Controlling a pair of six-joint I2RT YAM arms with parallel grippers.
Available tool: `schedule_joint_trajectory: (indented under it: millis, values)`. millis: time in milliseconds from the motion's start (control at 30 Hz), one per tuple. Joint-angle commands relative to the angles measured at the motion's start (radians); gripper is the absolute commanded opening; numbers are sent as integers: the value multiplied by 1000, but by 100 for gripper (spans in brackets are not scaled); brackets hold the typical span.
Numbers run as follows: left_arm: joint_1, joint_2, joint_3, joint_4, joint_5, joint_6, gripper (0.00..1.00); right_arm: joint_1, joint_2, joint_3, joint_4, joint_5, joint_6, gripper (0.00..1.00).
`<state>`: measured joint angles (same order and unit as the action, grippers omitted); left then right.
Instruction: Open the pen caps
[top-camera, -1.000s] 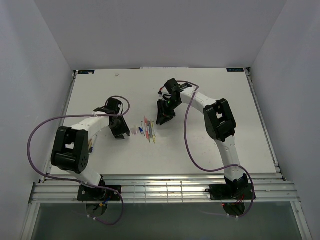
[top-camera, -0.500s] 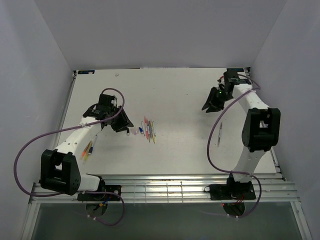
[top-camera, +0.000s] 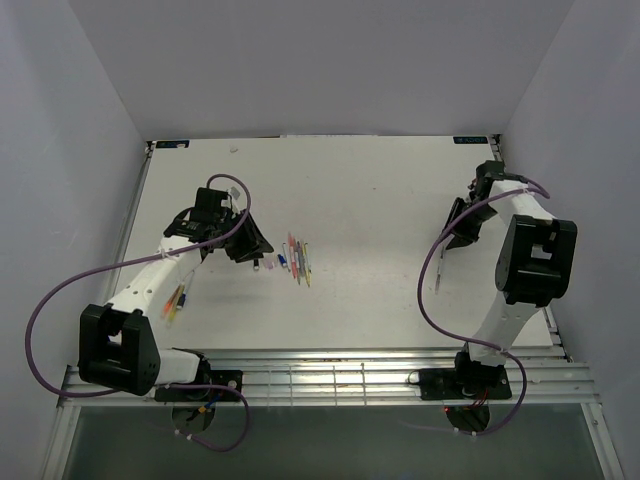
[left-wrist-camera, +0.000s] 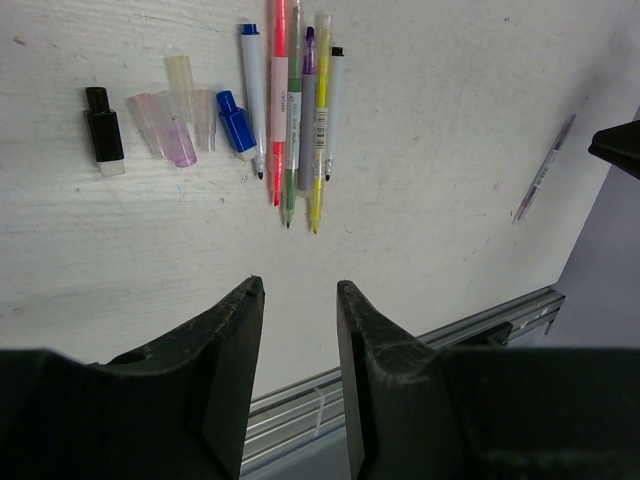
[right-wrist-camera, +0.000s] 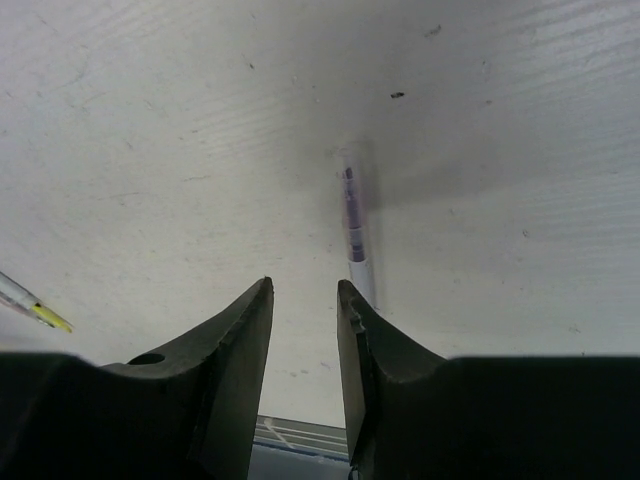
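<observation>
Several pens (left-wrist-camera: 292, 110) lie side by side in a row, also seen mid-table as the pen row (top-camera: 298, 258). To their left lie loose pen caps: a black one (left-wrist-camera: 102, 137), clear and pink ones (left-wrist-camera: 170, 122) and a blue one (left-wrist-camera: 236, 124). My left gripper (left-wrist-camera: 297, 285) hovers just short of them, open and empty; from above, the left gripper (top-camera: 252, 241) sits left of the caps. A purple-white pen (right-wrist-camera: 353, 225) lies alone just past my right gripper (right-wrist-camera: 303, 285), which is open and empty. From above, the right gripper (top-camera: 460, 226) is just above that lone pen (top-camera: 438, 270).
The table's near edge with metal rails (top-camera: 320, 375) runs along the front. White walls close in on the left, back and right. A yellow pen tip (right-wrist-camera: 35, 312) shows at the far left of the right wrist view.
My right arm has swung from beside the pen row to the far right of the table, where a purple-white pen now lies. My left arm stretched out, its gripper staying left of the caps.
</observation>
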<state>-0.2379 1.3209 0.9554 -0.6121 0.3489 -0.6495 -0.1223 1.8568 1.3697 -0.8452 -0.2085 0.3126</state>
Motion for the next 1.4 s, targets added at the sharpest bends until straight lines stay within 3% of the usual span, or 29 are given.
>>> schedule_joint_trajectory:
  millis: [0, 400, 500, 600, 633, 867, 967, 1133, 1367]
  values:
    - [-3, -3, -9, 18, 38, 25, 46, 0, -11, -53, 4, 40, -40, 38]
    - [-3, -12, -24, 12, 41, 22, 46, 15, -8, -227, 101, 84, -60, 36]
    - [-3, -12, -26, 9, 41, 16, 46, 45, 2, -238, 109, 98, -58, 30]
    - [-1, -8, -15, -3, 38, 11, 46, 96, 21, -238, 113, 103, -47, 10]
    - [-3, -6, -9, -9, 38, 11, 46, 111, 33, -235, 118, 97, -43, 8]
    - [-3, 11, 45, -29, 77, 1, 46, 257, 36, -91, 123, -34, 6, 8]
    - [-9, 32, 60, -17, 122, -12, 46, 317, 73, 73, 68, -117, 25, 8]
    - [-90, 96, 121, 15, 153, -32, 46, 400, 142, 294, 47, -300, 75, 8]
    - [-196, 136, 169, 115, 168, -70, 46, 533, 183, 377, 110, -483, 160, 8]
